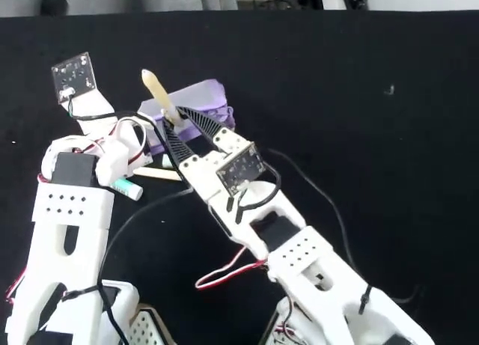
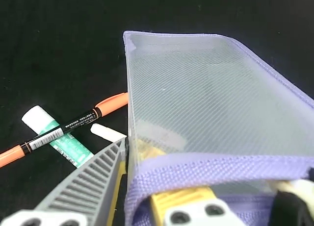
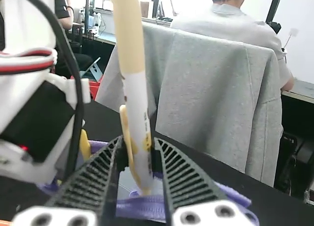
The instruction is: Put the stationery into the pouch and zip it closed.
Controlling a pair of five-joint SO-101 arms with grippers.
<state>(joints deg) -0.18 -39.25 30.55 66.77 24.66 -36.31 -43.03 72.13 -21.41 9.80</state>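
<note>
Toward the table's (image 1: 374, 135) left edge, beside the left arm's wrist: a white-and-green glue stick (image 2: 73, 152), an orange pen (image 2: 64, 131) crossing over it, and a short white piece (image 2: 109, 133) just beside both. All three loose on the black cloth, outside the pouch, partly hidden by that wrist from above.

Next along, the left gripper (image 2: 133, 155): pinching the side wall of the pouch (image 2: 206, 103) at its mouth, grey ribbed finger (image 2: 93, 179) outside, yellow finger (image 2: 179, 199) inside under the purple rim. Pouch itself toward the far edge, left of the middle; translucent mesh with purple trim, mouth open toward the arms.

Directly over that mouth, blocking it in the high view, the right gripper (image 3: 137, 141): black ribbed fingers (image 3: 176, 177) pressed onto a cream marker (image 3: 132, 79), upright and leaning slightly, lower end down at the purple rim. Inside or just above, impossible to tell.

Right of the pouch, a black cable (image 1: 314, 189) trailing across the cloth toward the near edge. Beyond the far edge, a grey garment (image 3: 211, 88) draped over a chair back.
</note>
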